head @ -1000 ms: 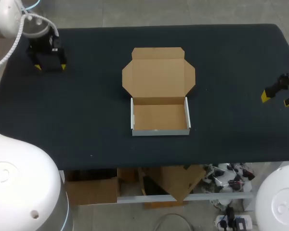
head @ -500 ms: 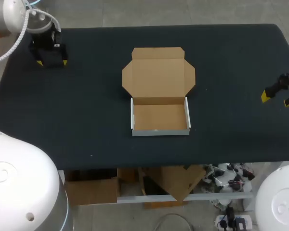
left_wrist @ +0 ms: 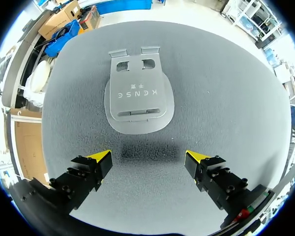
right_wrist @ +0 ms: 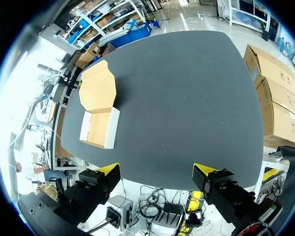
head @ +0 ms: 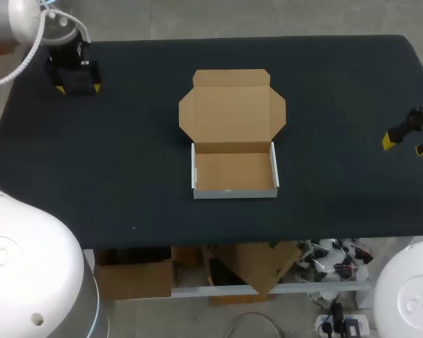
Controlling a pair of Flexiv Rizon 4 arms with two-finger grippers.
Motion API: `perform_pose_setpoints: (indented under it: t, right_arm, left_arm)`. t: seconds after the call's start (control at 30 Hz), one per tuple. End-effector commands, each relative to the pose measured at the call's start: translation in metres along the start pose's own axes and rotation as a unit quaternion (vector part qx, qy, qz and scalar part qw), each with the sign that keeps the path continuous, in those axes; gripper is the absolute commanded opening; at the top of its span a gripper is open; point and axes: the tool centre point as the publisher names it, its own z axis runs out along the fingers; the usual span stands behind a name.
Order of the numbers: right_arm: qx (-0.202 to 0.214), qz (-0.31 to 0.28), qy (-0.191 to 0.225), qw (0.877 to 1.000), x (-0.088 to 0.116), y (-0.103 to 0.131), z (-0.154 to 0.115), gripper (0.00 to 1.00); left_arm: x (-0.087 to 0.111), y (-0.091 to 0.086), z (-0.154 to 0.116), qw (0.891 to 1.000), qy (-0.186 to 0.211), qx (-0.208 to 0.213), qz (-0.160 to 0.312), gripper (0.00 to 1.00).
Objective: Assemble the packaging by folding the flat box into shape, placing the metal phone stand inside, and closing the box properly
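Tabletop (head: 338, 84) dark | box (head: 233, 171) open mid-table | stand (left_wrist: 139, 101) flat ahead of left claw (left_wrist: 148, 157), fingers apart | right claw (right_wrist: 157, 169) apart

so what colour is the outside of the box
The box is white outside, brown inside; best in the head view.

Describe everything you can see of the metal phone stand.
The metal phone stand is a grey, matte plate with a rounded outline. Two rectangular cutouts and two small lips mark its far end, and a narrow slot and some print sit on its face. It lies flat on the dark table, just ahead of the open left gripper. Only the table touches it.
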Motion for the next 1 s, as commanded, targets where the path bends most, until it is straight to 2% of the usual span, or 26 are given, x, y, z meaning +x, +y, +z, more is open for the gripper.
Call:
perform_pose_setpoints:
  t: [0.03,1.0]
  right_arm:
    - [0.001,0.0,0.001,1.0,0.0,-0.001,-0.002,1.0]
    - [0.001,0.0,0.001,1.0,0.0,-0.001,-0.002,1.0]
  left_arm:
    - [0.001,-0.007,0.002,1.0,0.0,-0.005,-0.001,1.0]
    - [-0.002,-0.025,0.006,1.0,0.002,-0.001,-0.001,1.0]
